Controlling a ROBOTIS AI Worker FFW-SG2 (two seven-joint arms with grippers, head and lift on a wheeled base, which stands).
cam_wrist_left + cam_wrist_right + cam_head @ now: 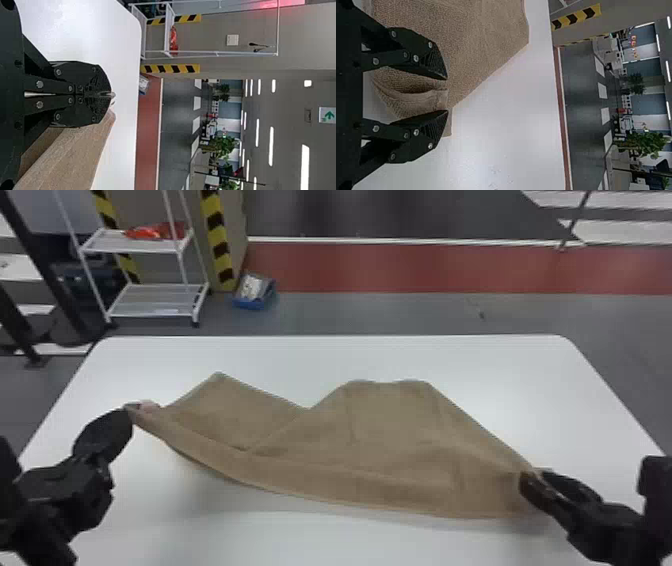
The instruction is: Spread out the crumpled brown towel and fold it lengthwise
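Observation:
The brown towel [360, 440] lies across the white table, partly spread, with folds and a notch in its far edge. At its left corner my left gripper [131, 408] is closed on the cloth; in the left wrist view the left gripper [112, 95] has its fingers together, with the towel [75, 158] hanging beside them. My right gripper [531, 480] is at the towel's near right corner. Seen from the right wrist, the right gripper [447, 95] has its fingers apart, and a curled fold of the towel [486, 35] sits between them.
The white table [350, 357] shows bare surface beyond the towel and along its near side. Past the table's far left edge stand a white wire rack [150, 302] and a blue box [255, 292] on the floor.

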